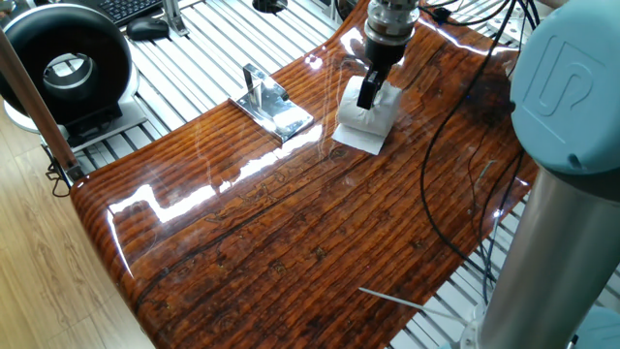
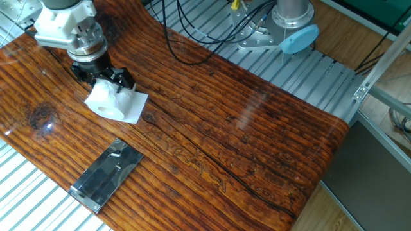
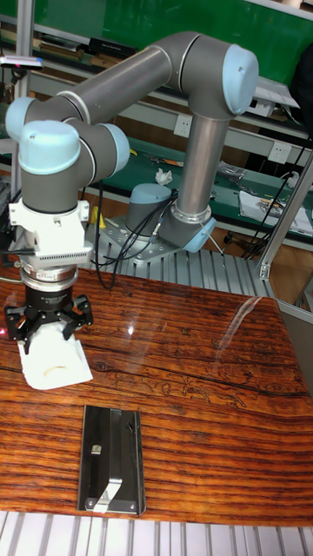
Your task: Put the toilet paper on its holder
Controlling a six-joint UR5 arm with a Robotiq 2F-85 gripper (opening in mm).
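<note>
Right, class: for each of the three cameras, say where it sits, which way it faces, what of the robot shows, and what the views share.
One fixed view: high beside the arm's column, looking down the table; gripper on the toilet paper.
The other fixed view: high on the opposite side, facing the robot's base.
Tall fixed view: low at the table edge, holder nearest, whole arm behind.
Shared: gripper, toilet paper, holder.

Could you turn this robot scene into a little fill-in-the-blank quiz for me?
1. The gripper is down at the small white ____ of toilet paper.
2. The shiny metal holder has ____ hung on its upright bar.
3. The white roll rests on the glossy ____ table.
4. The large black ring-shaped device stands ____ the table.

Missing words: roll; nothing; wooden; off
</note>
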